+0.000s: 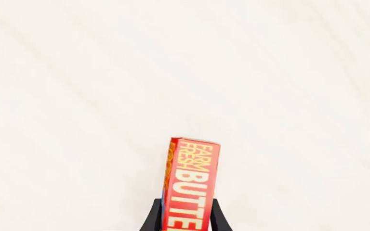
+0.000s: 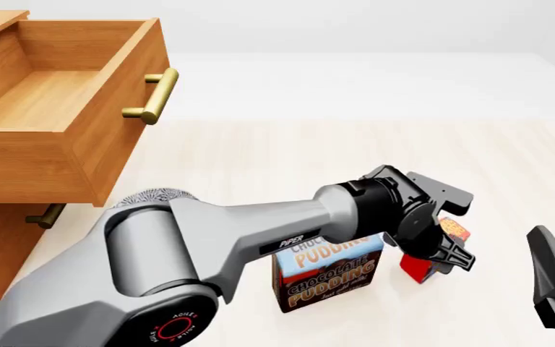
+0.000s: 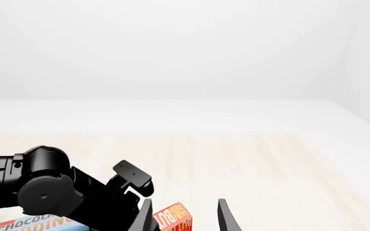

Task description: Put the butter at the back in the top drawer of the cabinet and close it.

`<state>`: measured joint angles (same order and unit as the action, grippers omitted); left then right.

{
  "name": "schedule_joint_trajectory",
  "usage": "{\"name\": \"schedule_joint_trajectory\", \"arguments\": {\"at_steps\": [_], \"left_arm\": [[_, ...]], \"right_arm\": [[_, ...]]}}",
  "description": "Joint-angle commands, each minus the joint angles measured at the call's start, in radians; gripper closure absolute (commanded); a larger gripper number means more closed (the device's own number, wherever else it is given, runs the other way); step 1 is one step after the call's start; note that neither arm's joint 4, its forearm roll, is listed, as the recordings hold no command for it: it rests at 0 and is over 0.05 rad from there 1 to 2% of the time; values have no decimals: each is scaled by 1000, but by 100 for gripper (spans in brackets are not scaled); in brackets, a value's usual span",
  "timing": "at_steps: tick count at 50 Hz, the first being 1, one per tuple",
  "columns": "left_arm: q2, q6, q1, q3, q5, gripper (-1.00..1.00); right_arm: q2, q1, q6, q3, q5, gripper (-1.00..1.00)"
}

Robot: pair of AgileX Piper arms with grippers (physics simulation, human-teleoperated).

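Left claw [image 2: 444, 254], lower right, pinches small red butter box [image 1: 191, 185]; thin grip may let it twist free before open light-brown top drawer [image 2: 61, 97], upper left.

Pale wood table [image 2: 258, 155] under my arms, pudding box [image 2: 328, 280] upright on it, cabinet [image 2: 8, 238] at its left edge

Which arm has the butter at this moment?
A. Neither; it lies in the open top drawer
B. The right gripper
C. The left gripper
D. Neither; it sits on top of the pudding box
C: the left wrist view shows the butter clamped in the left gripper, its fingers on either side of the box.
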<state>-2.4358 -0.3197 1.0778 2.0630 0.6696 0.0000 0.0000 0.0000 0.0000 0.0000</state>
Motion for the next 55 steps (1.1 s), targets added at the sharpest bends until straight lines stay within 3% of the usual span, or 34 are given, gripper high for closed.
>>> {"name": "schedule_joint_trajectory", "arguments": {"at_steps": [1, 19, 55], "left_arm": [[-6, 14, -5, -19, -12, 100], [24, 25, -8, -22, -7, 100], [272, 151, -111, -71, 44, 100]], "right_arm": [[0, 0, 0, 0, 0, -100], [0, 0, 0, 0, 0, -100], [0, 0, 0, 0, 0, -100]]}}
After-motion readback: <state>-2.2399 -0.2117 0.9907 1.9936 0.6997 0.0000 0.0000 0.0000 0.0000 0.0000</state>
